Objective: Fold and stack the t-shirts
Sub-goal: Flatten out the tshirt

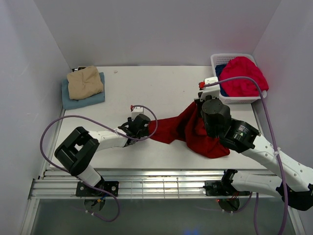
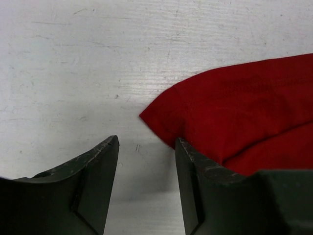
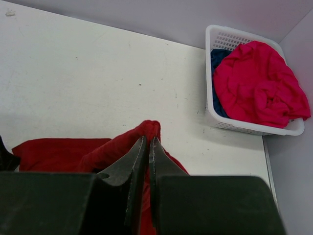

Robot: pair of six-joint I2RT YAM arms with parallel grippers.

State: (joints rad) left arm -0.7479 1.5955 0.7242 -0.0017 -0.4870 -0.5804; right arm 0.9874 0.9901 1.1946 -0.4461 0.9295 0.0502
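A dark red t-shirt (image 1: pixel 188 129) lies crumpled at the table's middle right. My right gripper (image 3: pixel 148 139) is shut on a pinched fold of it (image 3: pixel 151 128) and holds that fold up off the table. My left gripper (image 2: pixel 146 142) is open low over the table, at the shirt's left corner (image 2: pixel 161 117); its right finger (image 2: pixel 188 166) touches the cloth edge, with bare table between the jaws. A folded tan shirt (image 1: pixel 84 82) lies on a folded light blue shirt (image 1: pixel 93 99) at the back left. A bright pinkish-red shirt (image 1: pixel 243 76) and a deep blue one (image 3: pixel 218 58) fill the basket.
The white lattice basket (image 1: pixel 230 99) stands at the back right corner, also in the right wrist view (image 3: pixel 213 115). Grey walls close in the table on three sides. A metal rail (image 1: pixel 156 188) runs along the near edge.
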